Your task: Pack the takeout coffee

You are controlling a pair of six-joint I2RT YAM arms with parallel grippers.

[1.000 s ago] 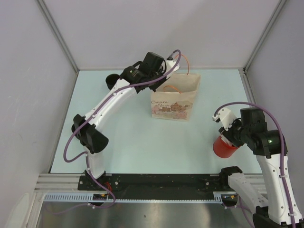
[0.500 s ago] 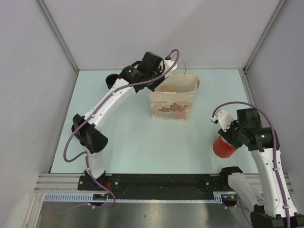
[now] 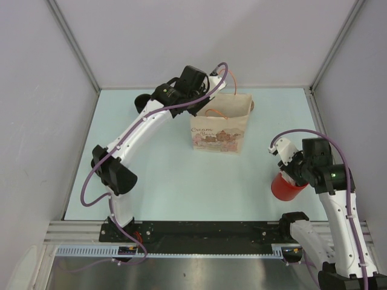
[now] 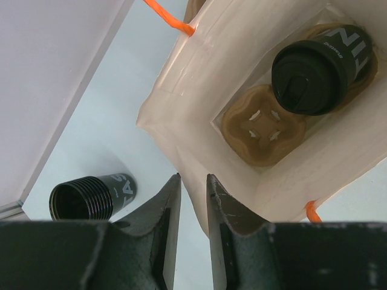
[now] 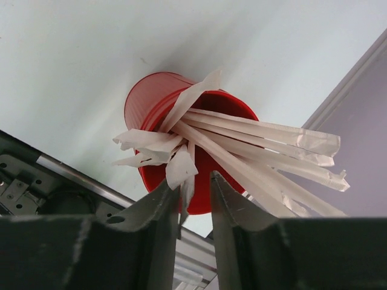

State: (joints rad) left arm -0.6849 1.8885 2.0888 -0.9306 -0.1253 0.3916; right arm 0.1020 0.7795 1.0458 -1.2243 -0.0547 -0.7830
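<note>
Both grippers slightly open.
My left gripper (image 4: 190, 187) straddles the paper bag (image 4: 199, 60) rim; the coffee cup (image 4: 314, 69) stands inside. My right gripper (image 5: 192, 187) brackets a wrapped straw (image 5: 180, 166) in the red cup (image 5: 148, 103).

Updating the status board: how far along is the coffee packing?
Done: lidded black cup sits in the carrier inside the paper bag. In hand: right gripper open around a wrapped straw in the red cup. To do: other carrier slot empty; stack of black cups stands outside.
</note>
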